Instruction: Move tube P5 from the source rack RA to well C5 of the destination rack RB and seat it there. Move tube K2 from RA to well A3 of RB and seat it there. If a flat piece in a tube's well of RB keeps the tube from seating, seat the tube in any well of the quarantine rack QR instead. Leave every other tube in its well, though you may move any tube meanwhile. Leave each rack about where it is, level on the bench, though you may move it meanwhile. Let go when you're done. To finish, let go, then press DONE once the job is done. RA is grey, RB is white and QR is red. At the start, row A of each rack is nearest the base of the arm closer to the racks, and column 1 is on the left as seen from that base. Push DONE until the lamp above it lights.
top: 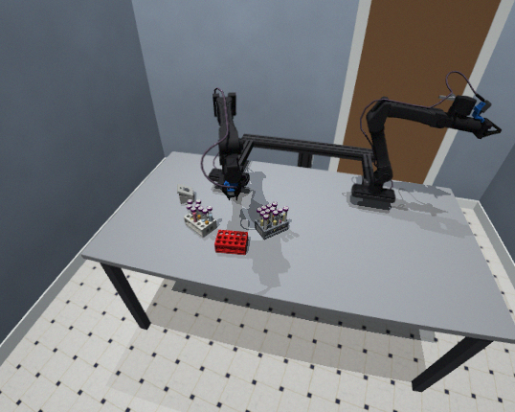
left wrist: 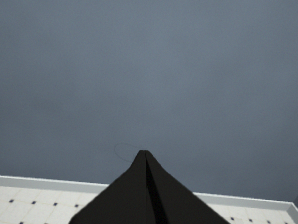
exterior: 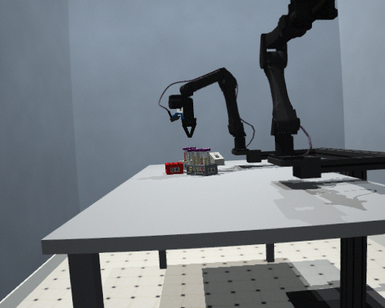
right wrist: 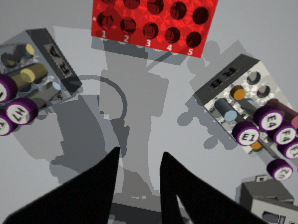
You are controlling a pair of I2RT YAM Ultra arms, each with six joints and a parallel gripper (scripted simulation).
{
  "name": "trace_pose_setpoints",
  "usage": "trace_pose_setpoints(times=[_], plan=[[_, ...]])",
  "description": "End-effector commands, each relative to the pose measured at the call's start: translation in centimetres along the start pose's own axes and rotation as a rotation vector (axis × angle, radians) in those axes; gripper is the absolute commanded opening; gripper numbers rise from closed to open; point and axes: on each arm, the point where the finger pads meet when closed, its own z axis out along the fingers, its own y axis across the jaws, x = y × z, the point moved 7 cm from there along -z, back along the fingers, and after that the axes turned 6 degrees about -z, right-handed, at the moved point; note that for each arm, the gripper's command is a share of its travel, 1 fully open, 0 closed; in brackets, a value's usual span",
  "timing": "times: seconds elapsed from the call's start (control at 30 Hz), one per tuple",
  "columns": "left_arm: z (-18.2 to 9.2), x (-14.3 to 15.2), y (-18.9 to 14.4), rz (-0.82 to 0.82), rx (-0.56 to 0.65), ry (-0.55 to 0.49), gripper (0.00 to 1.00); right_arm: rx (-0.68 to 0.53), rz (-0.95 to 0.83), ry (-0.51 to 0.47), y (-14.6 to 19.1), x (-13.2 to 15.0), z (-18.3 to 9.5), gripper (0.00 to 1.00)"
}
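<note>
The grey rack RA [top: 272, 231] [right wrist: 61, 59] holds several purple-capped tubes. I cannot make out P5 or K2 among its caps. The white rack RB [top: 201, 230] [right wrist: 226, 78] holds several purple-capped tubes, among them E1 [right wrist: 247, 136] and E4 [right wrist: 271, 118], and some bare wells. The red rack QR [top: 231, 248] [exterior: 174, 168] [right wrist: 159, 46] shows no tubes. My right gripper [top: 231, 197] [exterior: 189, 136] [right wrist: 140, 157] points down, partly open and empty, high above the bench on the arm-base side of the racks. My left gripper [top: 499, 129] [left wrist: 143, 158] is shut and empty, raised far from the racks.
A pale box [top: 186, 193] [exterior: 217, 157] [right wrist: 265, 192] stands beside RB on the arm-base side; its lamp's state is not readable. The tall tubes in RA and RB stand well above their racks. A dark frame [top: 304, 145] joins the two arm bases.
</note>
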Motion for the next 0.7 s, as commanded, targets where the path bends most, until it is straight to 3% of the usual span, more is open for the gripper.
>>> trace_pose_setpoints(times=[0.0, 0.23, 0.67], plan=[[-1.05, -2.24, -0.08, 0.006, 0.007, -0.059, 0.00, -0.001, 0.007, -0.018, -0.09, -0.25, -0.34, 0.30], [-1.05, -2.24, -0.08, 0.006, 0.007, -0.059, 0.00, 0.000, -0.059, -0.025, -0.33, -0.48, -1.18, 0.30], [-1.05, -2.24, -0.08, 0.006, 0.007, -0.059, 0.00, 0.005, -0.493, -0.025, -0.30, -0.48, -1.18, 0.30]])
